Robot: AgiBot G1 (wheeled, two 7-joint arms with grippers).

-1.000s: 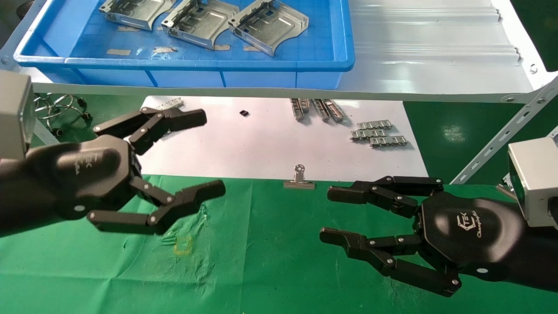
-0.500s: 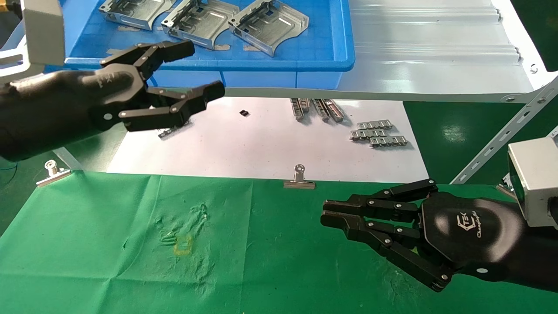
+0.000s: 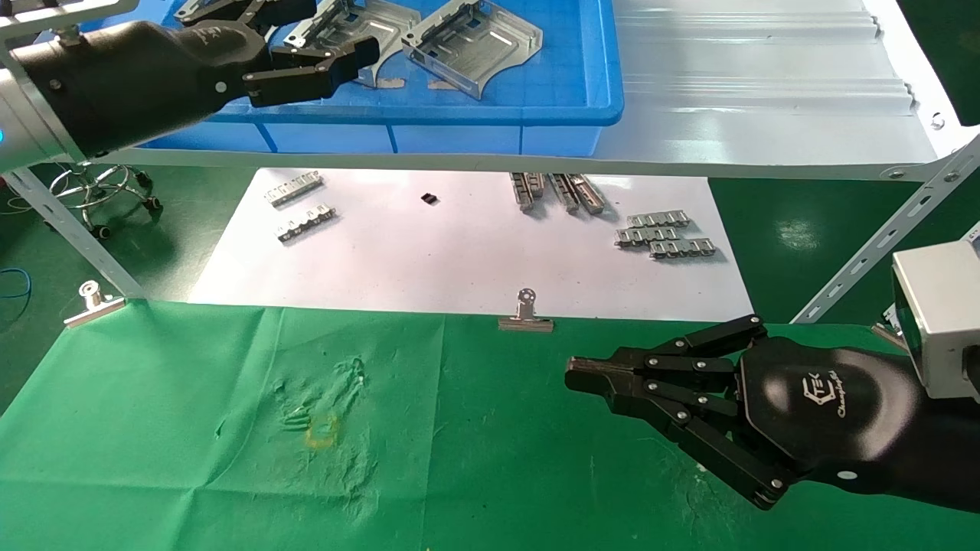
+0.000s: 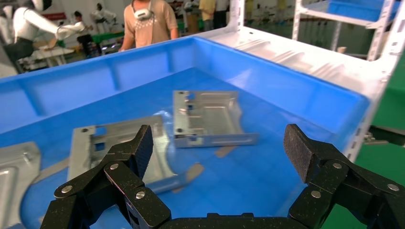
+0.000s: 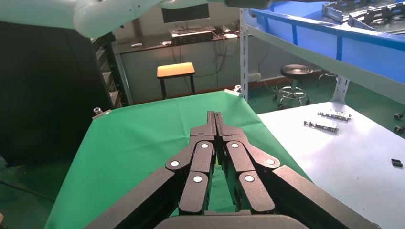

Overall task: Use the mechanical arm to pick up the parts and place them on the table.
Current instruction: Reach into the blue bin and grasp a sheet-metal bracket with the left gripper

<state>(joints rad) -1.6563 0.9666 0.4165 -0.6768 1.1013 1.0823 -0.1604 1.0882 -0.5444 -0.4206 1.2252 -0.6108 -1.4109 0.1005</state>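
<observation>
Three silvery brackets lie in the blue bin (image 3: 459, 115) on the shelf: one at the right (image 3: 471, 42), a middle one (image 3: 379, 38) and a left one, both partly hidden by my arm. My left gripper (image 3: 325, 30) hovers over the bin, open and empty. In the left wrist view it (image 4: 219, 145) spans bare bin floor, with brackets beyond (image 4: 205, 119) and beside one finger (image 4: 119, 152). My right gripper (image 3: 582, 375) is shut and empty, high over the green cloth table (image 3: 459, 459); it also shows in the right wrist view (image 5: 215, 117).
The ribbed metal shelf (image 3: 766, 99) overhangs a white sheet (image 3: 459, 260) holding small toothed strips (image 3: 662, 233). Binder clips (image 3: 525, 315) (image 3: 93, 302) pin the cloth's far edge. A slanted shelf brace (image 3: 880, 237) runs at the right.
My left gripper moved from above the cloth to over the blue bin, staying open. My right gripper closed its fingers and stayed in place.
</observation>
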